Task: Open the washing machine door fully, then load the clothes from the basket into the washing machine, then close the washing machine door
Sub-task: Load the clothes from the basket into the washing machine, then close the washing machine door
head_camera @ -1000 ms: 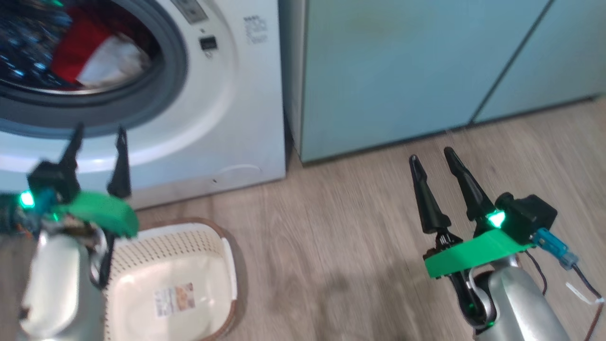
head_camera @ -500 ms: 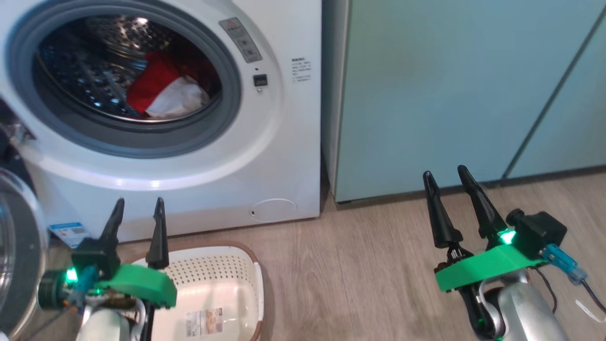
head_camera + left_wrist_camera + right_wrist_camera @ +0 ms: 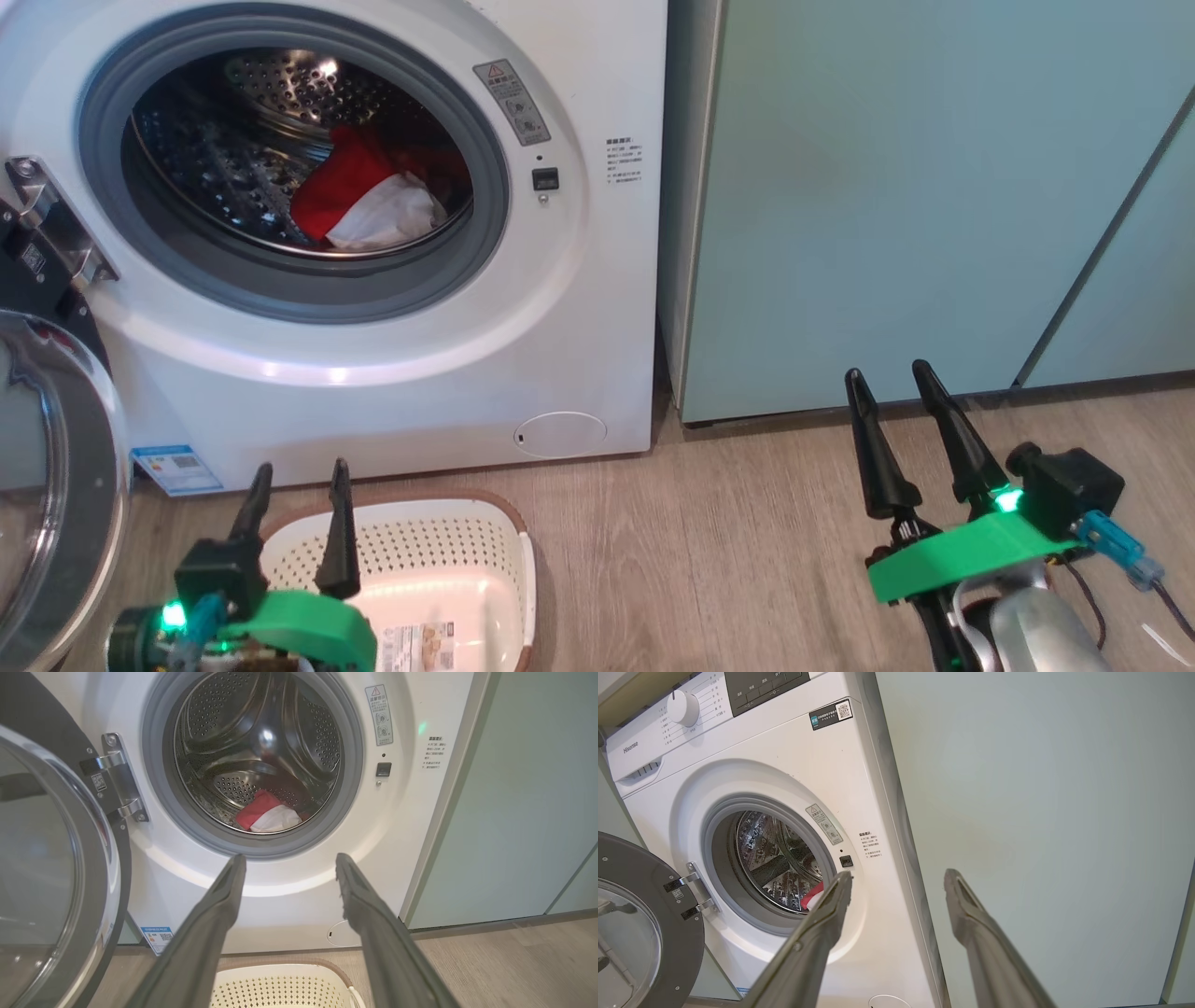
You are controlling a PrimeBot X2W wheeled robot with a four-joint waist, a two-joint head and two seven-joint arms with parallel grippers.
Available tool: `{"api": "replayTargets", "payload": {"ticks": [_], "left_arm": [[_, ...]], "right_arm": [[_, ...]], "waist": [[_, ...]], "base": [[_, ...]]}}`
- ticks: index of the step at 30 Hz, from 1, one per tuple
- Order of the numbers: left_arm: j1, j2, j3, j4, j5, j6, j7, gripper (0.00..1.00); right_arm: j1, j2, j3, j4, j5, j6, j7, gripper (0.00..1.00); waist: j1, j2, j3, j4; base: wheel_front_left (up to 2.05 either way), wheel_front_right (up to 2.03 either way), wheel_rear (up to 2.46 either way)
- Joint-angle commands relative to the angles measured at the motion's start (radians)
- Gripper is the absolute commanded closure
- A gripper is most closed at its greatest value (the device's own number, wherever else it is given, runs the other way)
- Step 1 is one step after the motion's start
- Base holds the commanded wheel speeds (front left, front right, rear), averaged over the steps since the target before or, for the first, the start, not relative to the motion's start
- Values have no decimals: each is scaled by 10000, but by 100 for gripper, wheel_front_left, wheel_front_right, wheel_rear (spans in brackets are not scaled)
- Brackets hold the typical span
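The white washing machine (image 3: pixel 579 308) stands with its door (image 3: pixel 84 485) swung wide open to the left on its hinge. Red and white clothes (image 3: pixel 364 201) lie at the bottom of the steel drum, also seen as clothes (image 3: pixel 266 816) in the left wrist view. On the floor before the machine sits the white basket (image 3: pixel 467 560), with only a label sticker inside. My left gripper (image 3: pixel 299 471) is open above the basket's left rim, fingers pointing at the machine. Over the bare floor on the right my right gripper (image 3: pixel 887 378) hangs open with nothing in it.
Pale teal cabinets (image 3: pixel 887 187) stand right of the machine. A small round white flap (image 3: pixel 560 434) sits low on the machine's front, and a blue label sticker (image 3: pixel 177 469) at its lower left. Wood-look floor (image 3: pixel 709 560) lies between basket and right arm.
The head camera has tilted up and turned left, bringing the drum into full view and part of the open door into sight. Both grippers keep their open pose; the clothes stay in the drum.
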Motion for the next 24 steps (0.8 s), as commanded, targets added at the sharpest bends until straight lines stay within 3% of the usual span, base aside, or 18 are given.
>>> {"api": "replayTargets", "payload": {"ticks": [1, 12, 24], "left_arm": [[-298, 15, 231, -339, -132, 84, -49, 0], [-182, 10, -49, -714, -502, 464, -49, 0], [-191, 9, -151, -712, -574, 515, -49, 0]], "right_arm": [[-273, -20, 194, -360, 29, 0, -65, 0], [-223, -20, 200, -316, 58, 0, -65, 0], [-244, -20, 191, -299, 81, 0, -65, 0]], "waist": [[1, -1, -1, 1], [1, -1, 18, -23], [1, -1, 16, -59]], "base": [[0, 0, 0], [0, 0, 0], [0, 0, 0]]}}
